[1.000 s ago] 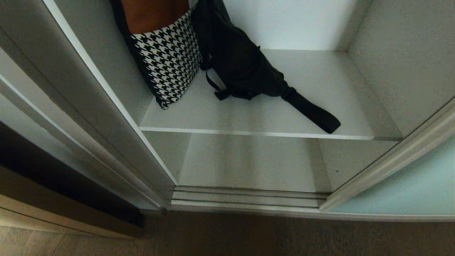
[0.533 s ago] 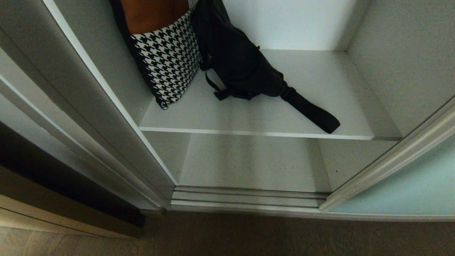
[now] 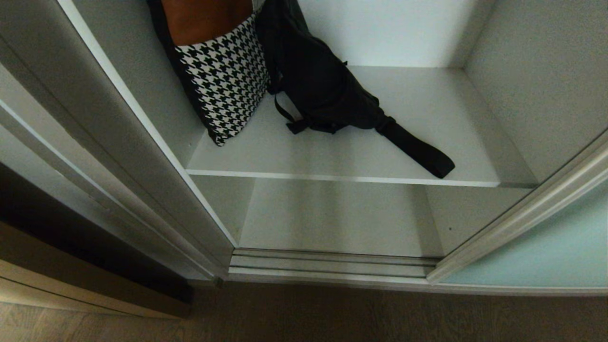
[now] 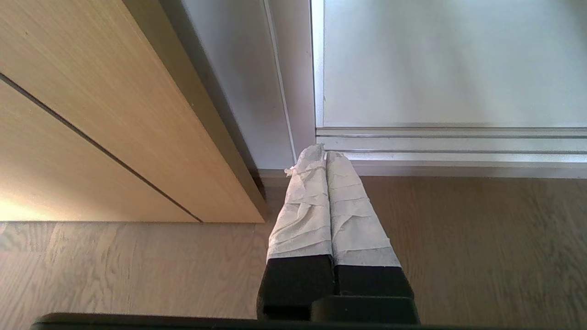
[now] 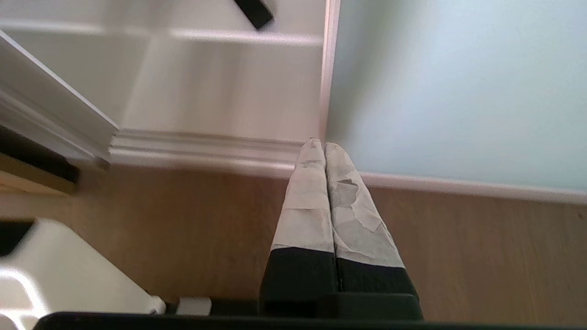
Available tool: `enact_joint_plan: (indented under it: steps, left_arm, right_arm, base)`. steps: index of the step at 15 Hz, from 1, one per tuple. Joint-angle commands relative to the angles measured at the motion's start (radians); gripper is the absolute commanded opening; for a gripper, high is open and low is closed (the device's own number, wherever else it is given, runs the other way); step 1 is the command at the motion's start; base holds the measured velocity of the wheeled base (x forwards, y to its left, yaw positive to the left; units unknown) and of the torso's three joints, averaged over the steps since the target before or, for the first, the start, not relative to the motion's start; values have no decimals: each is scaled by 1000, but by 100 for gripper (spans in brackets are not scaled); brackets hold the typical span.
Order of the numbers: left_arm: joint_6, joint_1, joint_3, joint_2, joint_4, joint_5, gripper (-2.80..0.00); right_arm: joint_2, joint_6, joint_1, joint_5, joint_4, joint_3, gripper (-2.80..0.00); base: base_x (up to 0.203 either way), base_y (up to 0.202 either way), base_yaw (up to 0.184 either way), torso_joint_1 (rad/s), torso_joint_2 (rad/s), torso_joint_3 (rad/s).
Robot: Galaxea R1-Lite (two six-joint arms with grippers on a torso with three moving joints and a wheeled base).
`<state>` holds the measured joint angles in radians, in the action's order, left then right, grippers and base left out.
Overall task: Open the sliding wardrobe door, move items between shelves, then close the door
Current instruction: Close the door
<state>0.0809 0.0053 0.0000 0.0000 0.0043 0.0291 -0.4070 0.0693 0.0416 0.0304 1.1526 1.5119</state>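
The sliding wardrobe door, frosted pale blue-green glass in a silver-white frame, stands slid to the right, so the wardrobe is open. On the upper shelf a houndstooth bag leans against the left wall. A black pouch bag lies beside it, its strap reaching the shelf's front edge. The lower shelf is bare. Neither gripper shows in the head view. My left gripper is shut and empty, low over the wooden floor. My right gripper, also shut and empty, points at the door's left edge near the floor.
A ribbed silver floor track runs along the wardrobe's threshold. A tan wooden cabinet front stands to the left of the wardrobe. My white base shows in the right wrist view. Wooden floor lies in front.
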Motion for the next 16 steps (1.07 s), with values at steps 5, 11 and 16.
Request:
enact_joint_plan:
  steps: [5, 11, 16]
  left_arm:
    - [0, 1, 0, 3, -1, 0, -280]
    - [0, 1, 0, 2, 0, 0, -280]
    - [0, 0, 0, 3, 0, 0, -280]
  right_arm:
    - [-322, 134, 21, 158, 99, 350, -280]
    - [-383, 184, 84, 204, 46, 419, -280]
    - [-398, 288, 119, 135, -83, 354, -280]
  base:
    - [0, 0, 0, 0, 0, 0]
    - [0, 0, 0, 0, 0, 0]
    - [0, 0, 0, 0, 0, 0]
